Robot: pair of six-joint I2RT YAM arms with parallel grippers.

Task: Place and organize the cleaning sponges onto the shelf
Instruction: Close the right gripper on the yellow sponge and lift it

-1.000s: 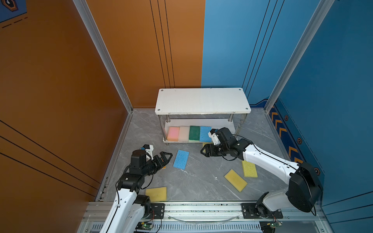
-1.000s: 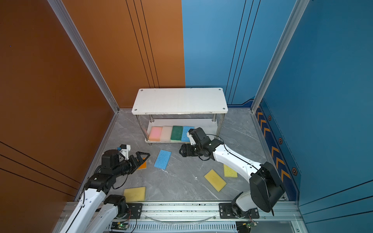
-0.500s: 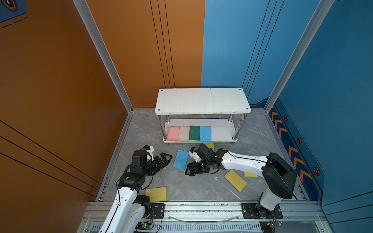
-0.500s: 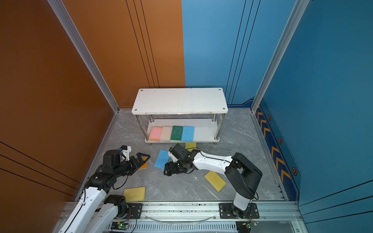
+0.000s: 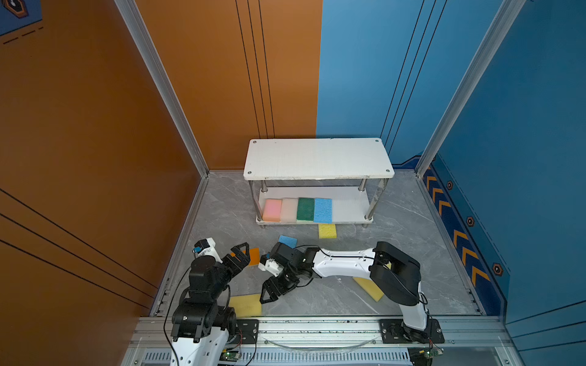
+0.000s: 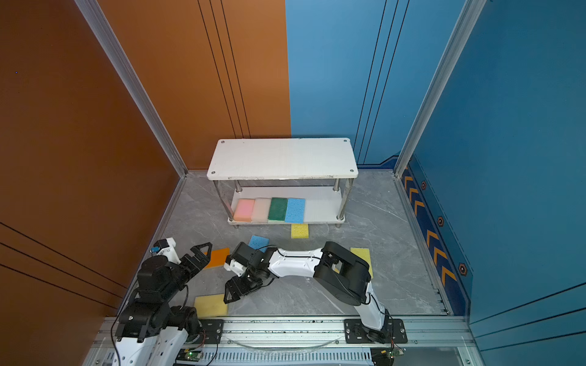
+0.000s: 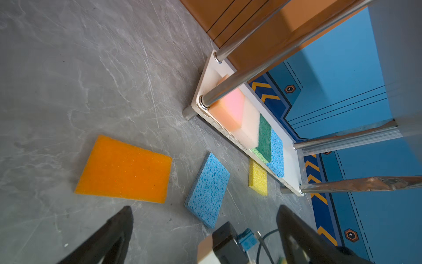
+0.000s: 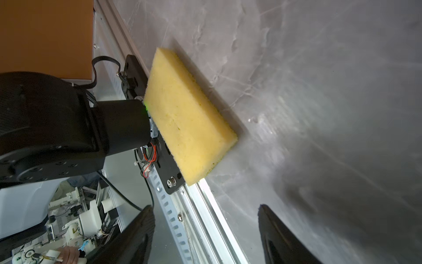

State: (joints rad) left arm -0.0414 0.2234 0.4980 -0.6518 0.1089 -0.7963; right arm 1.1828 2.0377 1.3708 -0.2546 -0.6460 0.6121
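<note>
Grey worktop (image 5: 412, 253) with the shelf (image 5: 317, 158) at its far edge. The left gripper (image 5: 244, 254), jaws spread and empty, points at the orange sponge (image 5: 254, 256). The right gripper (image 5: 269, 298), jaws apart and holding nothing, hovers just beside the front yellow sponge (image 5: 245, 305) at the front edge. A loose blue sponge (image 5: 288, 241) lies mid-worktop. The shelf's lower board carries a row: pink sponge (image 5: 272, 209), off-white sponge (image 5: 289, 209), green sponge (image 5: 305, 209), shelved blue sponge (image 5: 322, 210). A second yellow sponge (image 5: 327, 230) lies at the shelf's front edge.

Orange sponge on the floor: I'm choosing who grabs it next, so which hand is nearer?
Left. The left hand hangs right beside the orange sponge; the right hand is farther, by the yellow sponge at the front.
</note>
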